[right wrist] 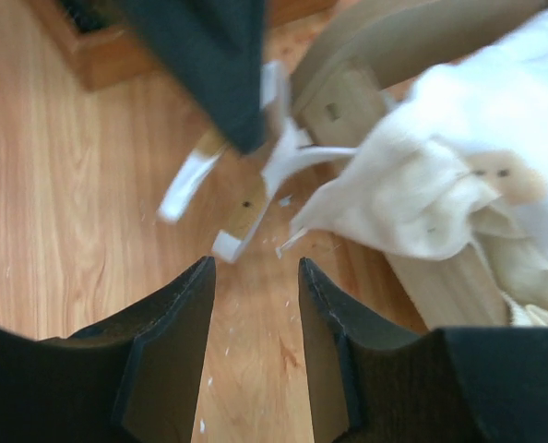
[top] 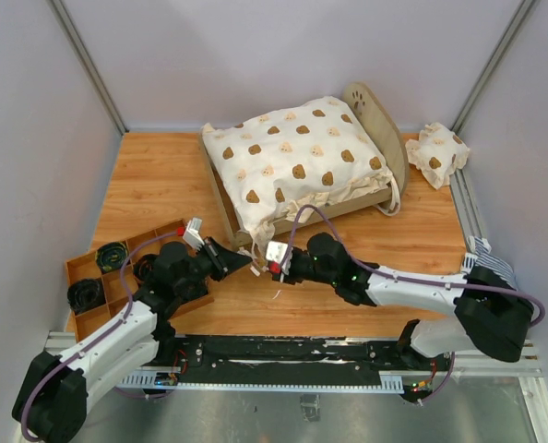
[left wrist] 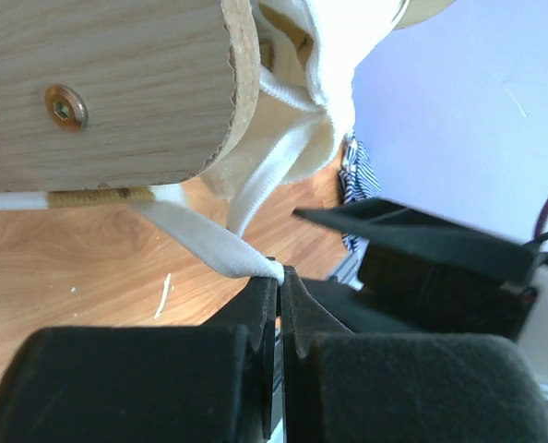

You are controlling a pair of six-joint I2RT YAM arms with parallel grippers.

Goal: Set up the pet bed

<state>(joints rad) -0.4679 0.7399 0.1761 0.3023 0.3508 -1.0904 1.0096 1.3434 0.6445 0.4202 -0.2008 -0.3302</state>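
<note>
The pet bed [top: 374, 113] stands at the back of the table, its plywood headboard to the right. A cream bear-print cover [top: 297, 157] is draped over it and hides the mattress. At the bed's near-left corner, my left gripper [top: 248, 261] is shut on a white tie strap [left wrist: 209, 247] hanging under the footboard [left wrist: 117, 92]. In the left wrist view the fingertips [left wrist: 265, 286] pinch the strap's end. My right gripper [top: 260, 270] faces it from the right. It is open [right wrist: 256, 277] with nothing between its fingers, just short of a loose strap end [right wrist: 228, 242].
A small bear-print pillow [top: 437, 154] lies at the back right edge. A wooden organizer tray [top: 97, 268] with black coiled items sits at the front left, beside my left arm. Cover fabric [right wrist: 440, 194] bunches at the bed's corner.
</note>
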